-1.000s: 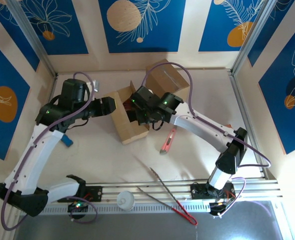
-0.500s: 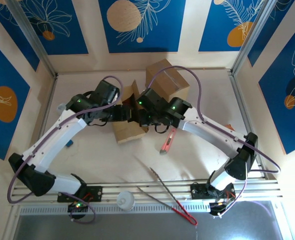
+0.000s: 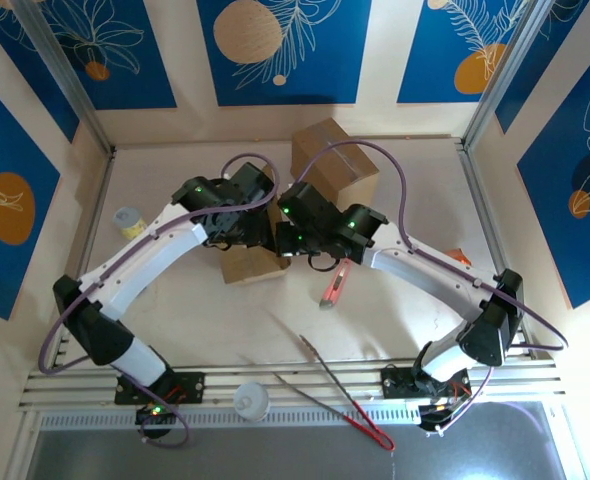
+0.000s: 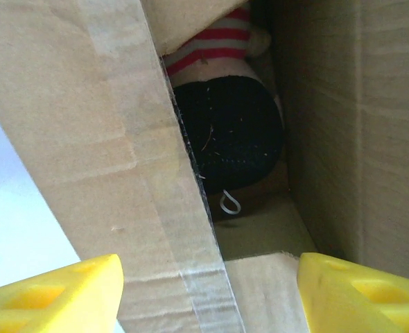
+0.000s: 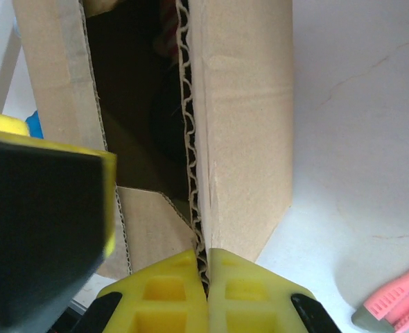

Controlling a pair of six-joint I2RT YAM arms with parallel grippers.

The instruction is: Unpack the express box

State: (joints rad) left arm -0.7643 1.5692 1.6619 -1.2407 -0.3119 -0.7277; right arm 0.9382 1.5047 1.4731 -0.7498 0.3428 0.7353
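Note:
The express box (image 3: 247, 265), small and of brown cardboard, stands mid-table with its flaps up. My right gripper (image 3: 287, 243) is at its right side, and in the right wrist view this gripper (image 5: 203, 277) is shut on the corrugated edge of a flap (image 5: 249, 104). My left gripper (image 3: 255, 228) hangs over the box's opening. Its jaws (image 4: 208, 295) are open, straddling a taped flap (image 4: 100, 125) without pinching it. Deep inside lies a soft item (image 4: 232, 132), black with red and white stripes, partly hidden by the flap.
A larger cardboard box (image 3: 333, 160) stands just behind. A pink utility knife (image 3: 336, 283) lies right of the express box. Metal tongs (image 3: 340, 385) and a white cup (image 3: 252, 400) lie near the front rail, and a small jar (image 3: 127, 220) stands at the left.
My left arm has swung right from the box's left side to above its opening. The box has shifted slightly. The right gripper has kept its hold on the flap.

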